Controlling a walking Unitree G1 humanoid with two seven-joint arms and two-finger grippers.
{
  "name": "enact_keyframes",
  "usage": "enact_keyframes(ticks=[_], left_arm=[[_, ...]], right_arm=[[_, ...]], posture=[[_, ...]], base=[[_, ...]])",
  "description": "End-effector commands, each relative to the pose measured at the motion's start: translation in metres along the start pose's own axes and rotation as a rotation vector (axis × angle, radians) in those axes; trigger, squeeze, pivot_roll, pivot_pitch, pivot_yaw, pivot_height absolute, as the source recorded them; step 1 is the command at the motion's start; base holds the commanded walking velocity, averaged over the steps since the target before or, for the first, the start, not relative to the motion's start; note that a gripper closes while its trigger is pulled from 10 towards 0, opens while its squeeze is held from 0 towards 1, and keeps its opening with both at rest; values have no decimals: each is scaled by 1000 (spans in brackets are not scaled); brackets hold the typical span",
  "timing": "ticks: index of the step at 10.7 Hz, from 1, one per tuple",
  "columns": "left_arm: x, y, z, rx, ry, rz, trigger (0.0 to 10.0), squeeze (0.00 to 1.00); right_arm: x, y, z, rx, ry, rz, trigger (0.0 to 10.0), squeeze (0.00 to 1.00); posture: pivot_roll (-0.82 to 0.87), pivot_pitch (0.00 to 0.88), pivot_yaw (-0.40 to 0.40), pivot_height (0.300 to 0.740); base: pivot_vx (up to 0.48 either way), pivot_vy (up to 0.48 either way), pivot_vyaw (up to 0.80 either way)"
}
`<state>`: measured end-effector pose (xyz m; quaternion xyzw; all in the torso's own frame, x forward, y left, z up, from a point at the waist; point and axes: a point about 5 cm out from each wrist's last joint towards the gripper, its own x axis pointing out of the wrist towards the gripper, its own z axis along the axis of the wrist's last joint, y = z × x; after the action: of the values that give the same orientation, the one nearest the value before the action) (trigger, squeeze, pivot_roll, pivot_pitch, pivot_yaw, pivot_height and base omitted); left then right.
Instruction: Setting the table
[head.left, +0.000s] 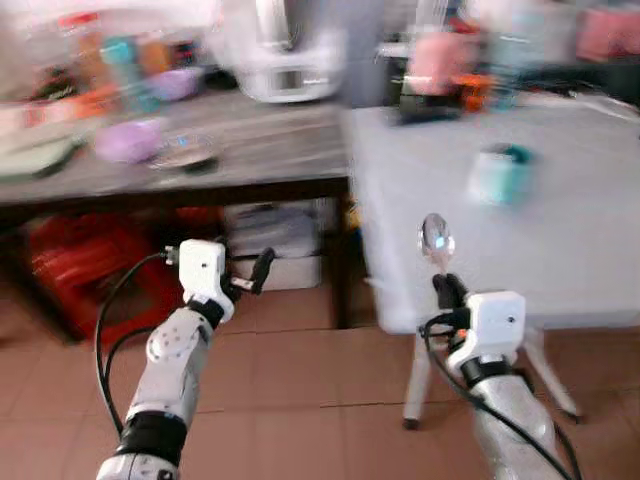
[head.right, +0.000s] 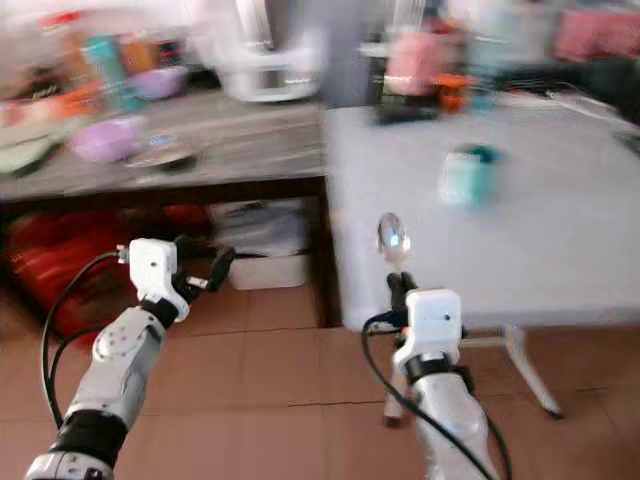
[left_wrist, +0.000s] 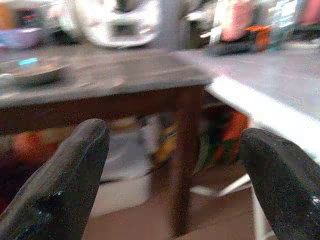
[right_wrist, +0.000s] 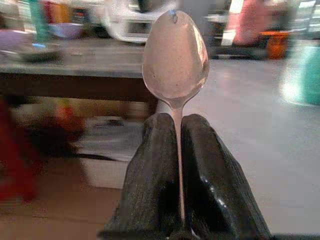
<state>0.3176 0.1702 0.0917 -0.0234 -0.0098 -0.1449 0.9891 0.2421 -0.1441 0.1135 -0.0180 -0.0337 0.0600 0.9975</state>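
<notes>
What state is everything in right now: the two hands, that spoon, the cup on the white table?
Right hand: shut on the spoon's handle, in front of the white table's near edge.
Spoon: held upright, bowl on top.
Left hand: open, holding nothing, in front of the dark table.
Teal cup: standing on the white table, blurred.
Purple bowl: resting on the dark table.

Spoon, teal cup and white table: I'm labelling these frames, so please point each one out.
spoon (right_wrist: 175, 55), right wrist view, middle of its bowl.
teal cup (head.left: 499, 174), left eye view, its blurred side.
white table (head.left: 580, 260), left eye view, bare top right of the spoon.
</notes>
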Motion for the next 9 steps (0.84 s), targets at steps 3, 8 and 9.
enact_keyframes(ticks=[3, 8, 9], left_arm=[[4, 2, 4, 18, -11, 16, 10000, 0], [-6, 18, -3, 66, 17, 86, 10000, 0], [-11, 18, -6, 82, 20, 79, 10000, 0]], right_arm=[[0, 0, 4, 3, -27, 3, 10000, 0], [3, -4, 9, -3, -55, 5, 10000, 0], [4, -4, 12, -6, -67, 6, 10000, 0]], posture=[[-7, 0, 82, 740], [1, 0, 74, 740], [-1, 0, 74, 740]], base=[[0, 480, 0], [0, 380, 0], [0, 0, 0]])
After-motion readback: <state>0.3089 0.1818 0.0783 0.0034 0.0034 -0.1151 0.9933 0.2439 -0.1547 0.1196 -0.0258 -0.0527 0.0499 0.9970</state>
